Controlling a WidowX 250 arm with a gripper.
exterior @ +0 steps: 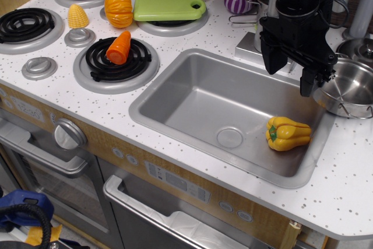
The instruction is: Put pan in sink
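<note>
Pan (348, 87) on counter, empty | sink (192, 94) holds yellow pepper (287, 133)

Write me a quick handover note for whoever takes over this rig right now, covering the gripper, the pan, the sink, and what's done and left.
Gripper: black fingers open, holding nothing, hanging over the sink's right rear edge, just left of the pan.
Pan: small round shiny stainless-steel pot with wire loop handles sits upright on the white speckled countertop, right of the sink, not yet moved.
Sink: rectangular matte silver-grey basin, holding a yellow bell pepper near its right wall, beside the drain.
Done: nothing visible.
Left: grasp the pan, lift it, set it in the basin, probably clear of the pepper.
</note>
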